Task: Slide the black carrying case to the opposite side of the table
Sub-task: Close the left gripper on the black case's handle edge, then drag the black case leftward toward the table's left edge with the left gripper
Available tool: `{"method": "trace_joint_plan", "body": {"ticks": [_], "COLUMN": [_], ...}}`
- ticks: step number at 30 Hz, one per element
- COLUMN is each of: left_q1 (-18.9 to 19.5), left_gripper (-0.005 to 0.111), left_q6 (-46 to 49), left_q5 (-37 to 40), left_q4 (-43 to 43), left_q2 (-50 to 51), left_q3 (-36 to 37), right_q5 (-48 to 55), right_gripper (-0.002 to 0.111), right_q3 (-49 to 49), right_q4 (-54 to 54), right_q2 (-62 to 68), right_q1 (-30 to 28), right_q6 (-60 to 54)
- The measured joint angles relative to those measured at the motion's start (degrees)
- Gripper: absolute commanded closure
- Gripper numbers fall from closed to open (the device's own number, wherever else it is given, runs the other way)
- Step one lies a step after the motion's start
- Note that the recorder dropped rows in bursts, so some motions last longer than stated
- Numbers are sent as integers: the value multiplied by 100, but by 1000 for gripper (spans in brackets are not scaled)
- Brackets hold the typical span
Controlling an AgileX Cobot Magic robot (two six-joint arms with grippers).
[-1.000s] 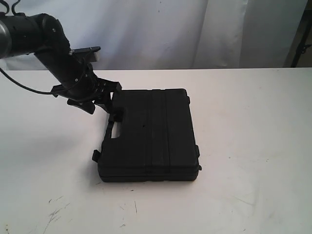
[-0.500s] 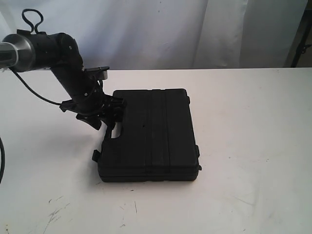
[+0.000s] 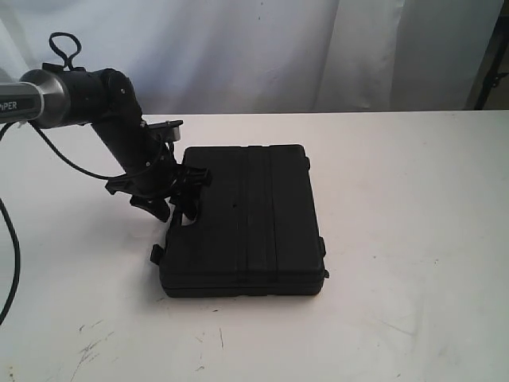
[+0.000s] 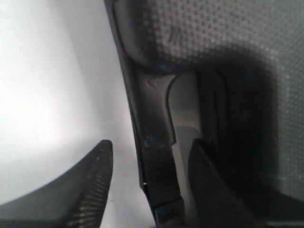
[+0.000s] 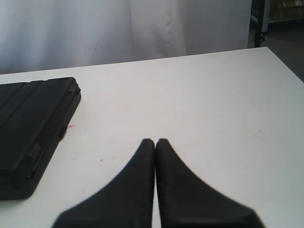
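left tool (image 4: 152,144) open astride handle (image 4: 159,190) of black textured plastic carrying case (image 3: 254,223), contact unclear; right tool (image 5: 155,142) closed, outside exterior view.

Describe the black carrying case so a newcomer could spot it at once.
Look to the white table, near its middle. The black carrying case lies flat and closed there, a ribbed rectangle whose handle sits between the open fingers of the left gripper.

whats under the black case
Only the white table shows around it; the black case lies flat, hiding the patch beneath. The open left gripper straddles its handle, not under it.
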Motion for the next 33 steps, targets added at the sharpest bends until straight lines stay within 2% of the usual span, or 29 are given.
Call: {"method": "trace_joint_plan", "body": {"ticks": [7, 9, 11, 33], "left_q1": [0, 0, -13, 5], "left_gripper": [77, 90, 107, 107], "left_q6": [0, -24, -140, -767], "left_q5": [-107, -107, -107, 6], "left_q4": [2, 41, 93, 924], "left_q2": [0, 0, 0, -10], "left_q3": [0, 0, 0, -33], "right_q5": [0, 0, 0, 0], "right_gripper": [108, 108, 108, 108], "right_q3": [0, 0, 0, 0], "right_q4": [0, 0, 0, 0], "right_q2": [0, 0, 0, 0], "right_q1": [0, 0, 0, 0], "right_q6": [0, 0, 0, 0]}}
